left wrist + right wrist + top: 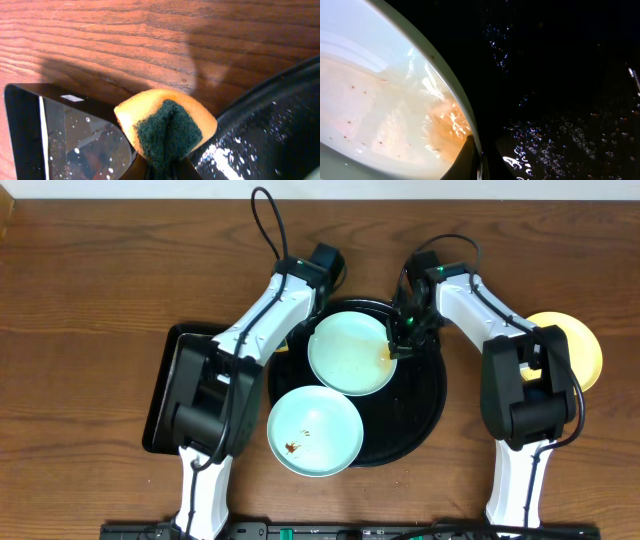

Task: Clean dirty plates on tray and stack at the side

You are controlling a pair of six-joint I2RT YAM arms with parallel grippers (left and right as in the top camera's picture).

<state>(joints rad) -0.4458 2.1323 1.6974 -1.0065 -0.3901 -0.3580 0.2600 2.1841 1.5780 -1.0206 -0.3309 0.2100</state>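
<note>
The round black tray [425,405] sits mid-desk. The rectangular black tray [165,395] lies just beside it at 9 o'clock.

One turquoise plate [350,355] lies in the round tray's 11 o'clock part. The right hand [402,345] is clenched on that plate's rim at its 3 o'clock edge, beside an orange-brown smear [447,122].

The second turquoise plate [315,430], with brown specks, lies at 7 o'clock and overhangs the tray's rim onto the desk [120,270]. The two plates' rims meet, but I cannot tell which lies over the other.

The yellow plate [585,350] rests on the desk at 3 o'clock, off the tray and partly behind the right arm.

The left hand [165,167] grips a yellow sponge [150,107], green pad up, over the gap between the two trays' edges.

Bare tray floor shows from 3 to 5 o'clock, and bare wood runs along the far side.
</note>
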